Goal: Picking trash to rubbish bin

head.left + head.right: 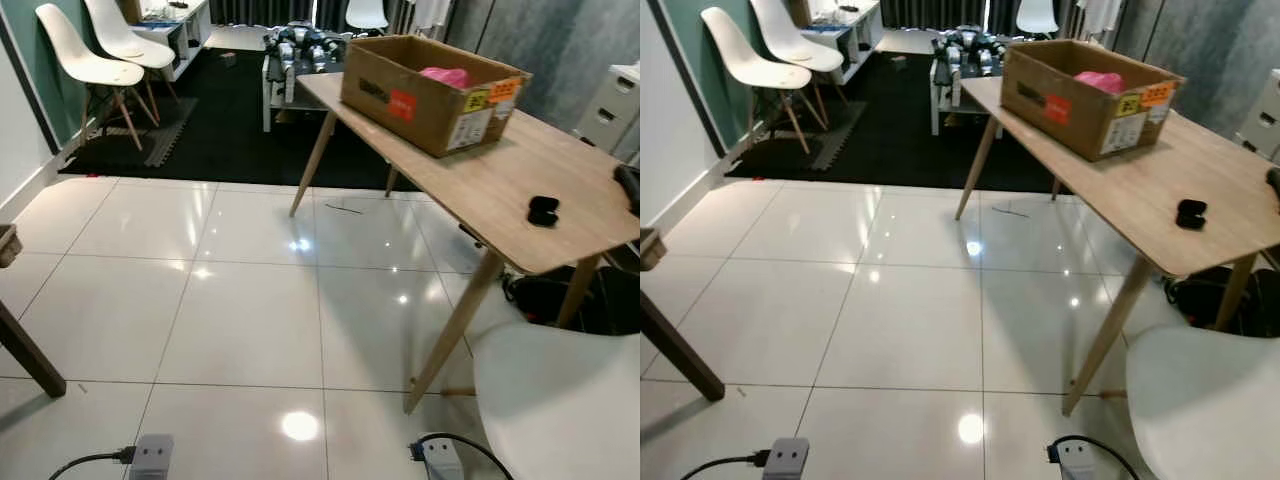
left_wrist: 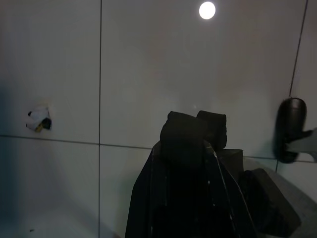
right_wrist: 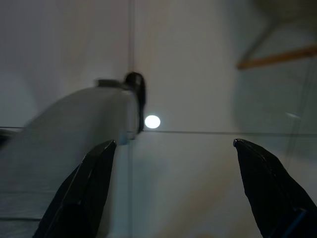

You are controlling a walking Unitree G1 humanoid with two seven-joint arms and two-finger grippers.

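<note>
A small crumpled white and dark scrap (image 2: 38, 120) lies on the pale floor tiles in the left wrist view, well to the side of my left gripper (image 2: 197, 130). That gripper's black fingers are closed on a black object. My right gripper (image 3: 173, 144) hangs over the glossy floor with its two fingers wide apart and empty. A thin dark scrap (image 1: 345, 208) lies on the tiles by the far table leg. No rubbish bin is in sight.
A wooden table (image 1: 500, 185) on the right carries a cardboard box (image 1: 432, 88) with something pink (image 1: 446, 76) inside, and a small black item (image 1: 542, 210). A white chair (image 1: 560, 400) stands at the bottom right. Two plugs with cables (image 1: 150, 456) (image 1: 440, 458) lie near me. A dark table leg (image 1: 30, 355) is on the left.
</note>
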